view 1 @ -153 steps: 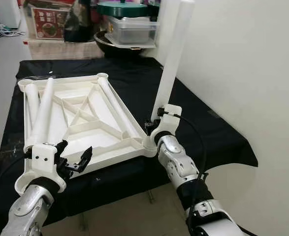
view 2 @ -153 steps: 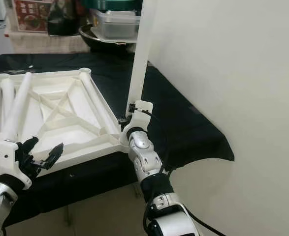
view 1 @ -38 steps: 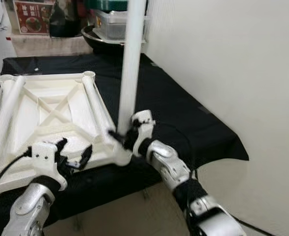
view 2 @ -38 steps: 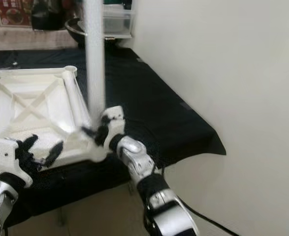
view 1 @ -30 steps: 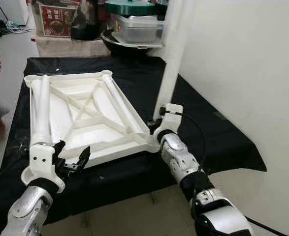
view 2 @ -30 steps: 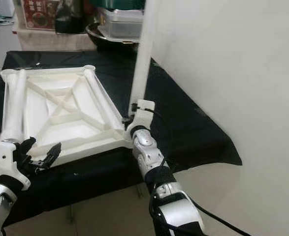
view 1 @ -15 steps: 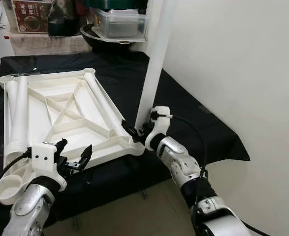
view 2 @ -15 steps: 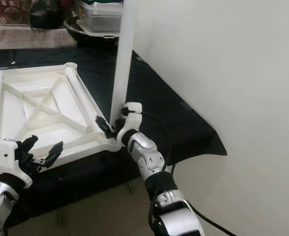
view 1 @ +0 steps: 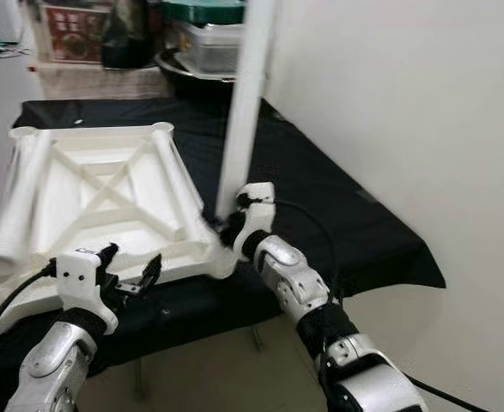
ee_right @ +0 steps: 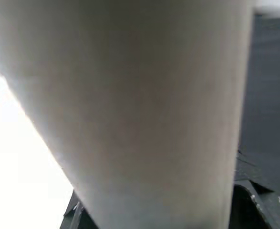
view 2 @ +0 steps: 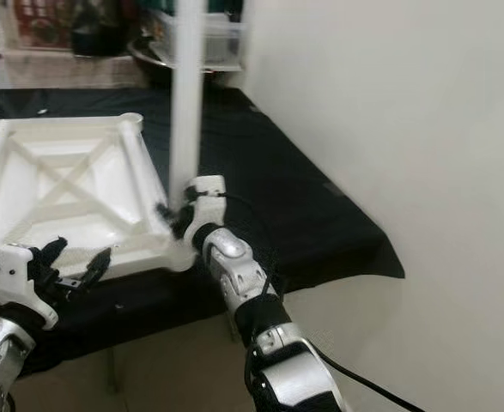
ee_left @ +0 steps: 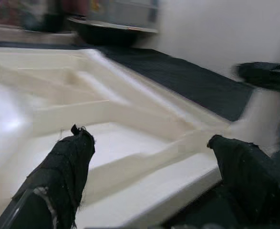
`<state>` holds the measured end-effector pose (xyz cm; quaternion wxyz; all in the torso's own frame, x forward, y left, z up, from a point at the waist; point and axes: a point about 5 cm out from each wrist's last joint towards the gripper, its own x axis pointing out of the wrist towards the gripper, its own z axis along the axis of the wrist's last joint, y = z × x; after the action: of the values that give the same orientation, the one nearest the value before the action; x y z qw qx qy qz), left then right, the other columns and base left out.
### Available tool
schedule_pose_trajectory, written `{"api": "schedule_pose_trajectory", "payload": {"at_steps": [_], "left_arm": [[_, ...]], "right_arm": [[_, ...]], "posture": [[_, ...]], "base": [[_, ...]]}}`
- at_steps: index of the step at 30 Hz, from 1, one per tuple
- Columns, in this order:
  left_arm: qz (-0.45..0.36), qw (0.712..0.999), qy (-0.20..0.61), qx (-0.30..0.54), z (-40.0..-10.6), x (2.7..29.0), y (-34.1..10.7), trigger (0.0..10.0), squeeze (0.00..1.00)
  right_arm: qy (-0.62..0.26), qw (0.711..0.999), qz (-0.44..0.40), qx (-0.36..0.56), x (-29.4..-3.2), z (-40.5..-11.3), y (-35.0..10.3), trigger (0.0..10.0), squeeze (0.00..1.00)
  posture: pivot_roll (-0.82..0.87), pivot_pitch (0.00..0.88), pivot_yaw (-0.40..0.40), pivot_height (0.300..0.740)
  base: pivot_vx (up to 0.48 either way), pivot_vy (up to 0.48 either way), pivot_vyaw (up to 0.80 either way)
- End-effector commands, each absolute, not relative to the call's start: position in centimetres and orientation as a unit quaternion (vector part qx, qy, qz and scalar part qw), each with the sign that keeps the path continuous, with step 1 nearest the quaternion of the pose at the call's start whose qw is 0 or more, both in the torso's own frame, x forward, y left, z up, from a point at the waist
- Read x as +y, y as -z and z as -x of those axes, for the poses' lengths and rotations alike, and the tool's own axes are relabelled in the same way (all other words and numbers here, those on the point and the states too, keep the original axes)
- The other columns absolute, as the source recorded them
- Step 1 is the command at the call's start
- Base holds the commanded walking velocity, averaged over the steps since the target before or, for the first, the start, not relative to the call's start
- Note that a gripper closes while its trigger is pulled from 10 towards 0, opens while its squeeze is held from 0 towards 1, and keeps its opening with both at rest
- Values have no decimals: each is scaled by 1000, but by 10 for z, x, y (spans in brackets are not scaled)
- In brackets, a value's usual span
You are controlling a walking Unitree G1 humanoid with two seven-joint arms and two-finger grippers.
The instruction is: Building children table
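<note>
Since half a second ago my right gripper (view 1: 233, 225) has swung around the leg (view 1: 244, 103) at the tabletop (view 1: 106, 193) corner, clamped. Left gripper (view 1: 131, 279) hangs spread before the near edge. I'd keep the leg plumb over its socket.

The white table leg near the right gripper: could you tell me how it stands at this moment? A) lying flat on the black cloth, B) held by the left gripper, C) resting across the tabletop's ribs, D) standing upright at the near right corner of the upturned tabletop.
D: the white table leg rises upright from the upturned tabletop corner, with the right gripper at its base.
</note>
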<state>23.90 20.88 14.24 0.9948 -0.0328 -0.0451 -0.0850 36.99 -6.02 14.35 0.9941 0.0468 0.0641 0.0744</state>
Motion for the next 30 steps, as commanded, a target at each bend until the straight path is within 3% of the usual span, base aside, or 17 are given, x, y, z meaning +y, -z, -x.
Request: {"api": "schedule_pose_trajectory", "payload": {"at_steps": [1,4,5,7,8,10,12,13,14,20,21,22,23,25,26,27,30], "left_arm": [[37,994,90,-43,-239,206,-141,10000,0],[37,994,91,-43,-239,206,-141,10000,0],[38,994,91,-43,-239,206,-141,10000,0],[38,994,92,-43,-239,205,-140,10000,0],[38,994,93,-43,-239,205,-140,10000,0],[39,994,93,-43,-239,205,-140,10000,0],[39,994,92,-44,-239,205,-140,10000,0],[39,994,92,-44,-239,205,-140,10000,0],[39,994,92,-44,-239,205,-140,10000,0],[38,994,91,-44,-239,206,-140,10000,0],[38,994,90,-44,-239,206,-140,10000,0],[38,994,89,-44,-238,206,-140,10000,0],[37,994,88,-45,-238,206,-140,10000,0],[37,994,88,-45,-238,206,-140,10000,0],[37,995,87,-45,-238,206,-140,10000,0],[37,995,87,-45,-238,206,-140,10000,0],[37,995,86,-45,-237,206,-140,10000,0]], "right_arm": [[35,991,-3,129,-97,-362,-117,588,0],[15,991,-3,132,-93,-361,-117,588,0],[0,991,-5,133,-90,-360,-117,10000,0],[-48,992,-33,110,-81,-361,-126,10000,0],[-94,990,-75,71,-74,-361,-139,10000,890],[-127,986,-97,37,-67,-361,-150,10000,1000],[-267,953,-142,6,-45,-357,-169,10000,1000],[-335,930,-152,3,-36,-352,-175,10000,224],[-409,900,-153,0,-29,-344,-179,10000,0],[-551,830,-87,-10,-22,-318,-179,10000,0],[-559,826,-71,-8,-22,-317,-174,3725,0],[-508,860,-49,-7,-23,-327,-168,0,0],[-448,894,-25,5,-25,-338,-162,0,0],[-448,894,-25,5,-25,-338,-162,0,0],[-332,943,-13,35,-35,-356,-154,0,0],[-332,943,-13,35,-35,-356,-154,0,0],[-49,993,-15,104,-85,-376,-132,0,0]], "posture": [[195,0,-160,740],[195,0,-160,740],[185,0,-156,740],[186,0,-158,740],[189,0,-159,740],[189,0,-159,740],[190,0,-163,740],[190,0,-163,740],[190,0,-165,740],[193,0,-168,740],[193,0,-168,740],[200,0,-172,740],[202,0,-173,740],[202,0,-173,740],[202,0,-173,740],[202,0,-173,740],[204,0,-170,740]], "base": [[0,0,0],[0,0,0],[0,0,0],[0,0,0],[0,0,0],[0,0,0],[0,0,0],[0,0,0],[0,0,0],[0,0,0],[0,0,0],[0,0,0],[0,0,0],[0,0,0],[0,0,0],[0,0,0],[0,0,0]]}}
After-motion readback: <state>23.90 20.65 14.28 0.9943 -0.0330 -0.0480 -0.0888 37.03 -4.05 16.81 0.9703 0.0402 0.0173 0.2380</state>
